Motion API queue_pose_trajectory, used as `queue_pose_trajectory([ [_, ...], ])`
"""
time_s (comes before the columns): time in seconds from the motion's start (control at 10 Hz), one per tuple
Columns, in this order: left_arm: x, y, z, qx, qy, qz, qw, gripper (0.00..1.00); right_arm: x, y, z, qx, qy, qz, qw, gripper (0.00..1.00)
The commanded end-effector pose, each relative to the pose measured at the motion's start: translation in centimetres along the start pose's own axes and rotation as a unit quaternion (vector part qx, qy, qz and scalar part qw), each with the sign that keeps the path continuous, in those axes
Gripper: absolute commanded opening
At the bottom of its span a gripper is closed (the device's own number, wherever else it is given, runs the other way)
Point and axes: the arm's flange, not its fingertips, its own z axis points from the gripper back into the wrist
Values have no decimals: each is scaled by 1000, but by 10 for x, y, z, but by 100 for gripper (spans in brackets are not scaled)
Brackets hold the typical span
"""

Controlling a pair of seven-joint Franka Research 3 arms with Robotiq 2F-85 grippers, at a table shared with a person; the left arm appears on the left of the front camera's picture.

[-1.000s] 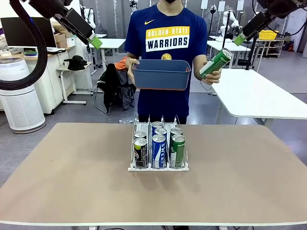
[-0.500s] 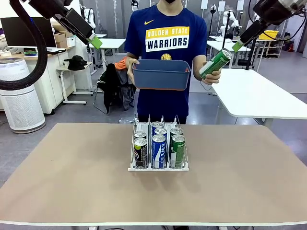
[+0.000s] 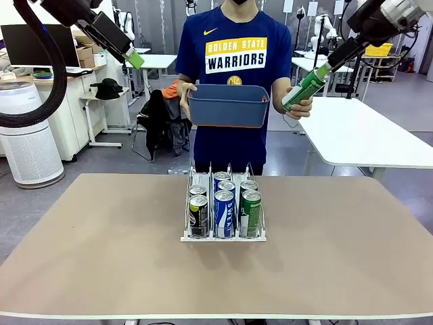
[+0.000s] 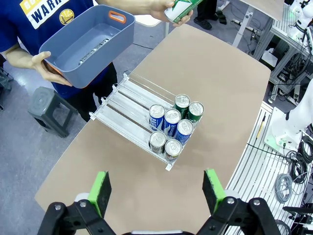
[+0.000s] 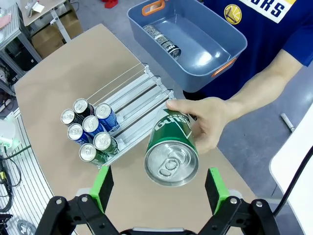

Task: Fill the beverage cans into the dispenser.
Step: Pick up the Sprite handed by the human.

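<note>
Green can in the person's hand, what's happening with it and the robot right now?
A person's hand holds the green can out to the right tool, open close to its top, not gripping. The other hand carries a blue-grey tub with one black can lying inside. The dispenser on the table holds seven cans. The left tool hangs open, raised high.

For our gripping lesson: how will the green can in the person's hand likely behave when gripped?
The green can looks smooth and round, so it may slip in a grip. Its tab looks unopened, so it is probably full and heavy. Laid down, it would likely roll.
</note>
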Motion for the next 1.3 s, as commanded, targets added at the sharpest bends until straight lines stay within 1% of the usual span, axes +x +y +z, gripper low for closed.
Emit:
queue_pose_trajectory([
  [0.0, -4, -2, -1, -6, -1, 9, 1000, 100, -6, -4, -6, -5, -20, 16, 1000, 100],
  [0.1, -4, -2, -1, -6, -1, 9, 1000, 100, -6, -7, -11, -5, -29, 14, 999, 100],
  [0.6, -4, -2, -1, -6, -1, 9, 1000, 100, -9, -18, -31, 16, -42, -3, 999, 100],
  [1.0, -4, -2, -1, -6, -1, 9, 1000, 100, -9, -24, -50, 21, -34, -10, 999, 100],
  [1.2, -4, -2, -1, -6, -1, 9, 1000, 100, -5, -25, -55, 24, -39, -15, 999, 100],
])
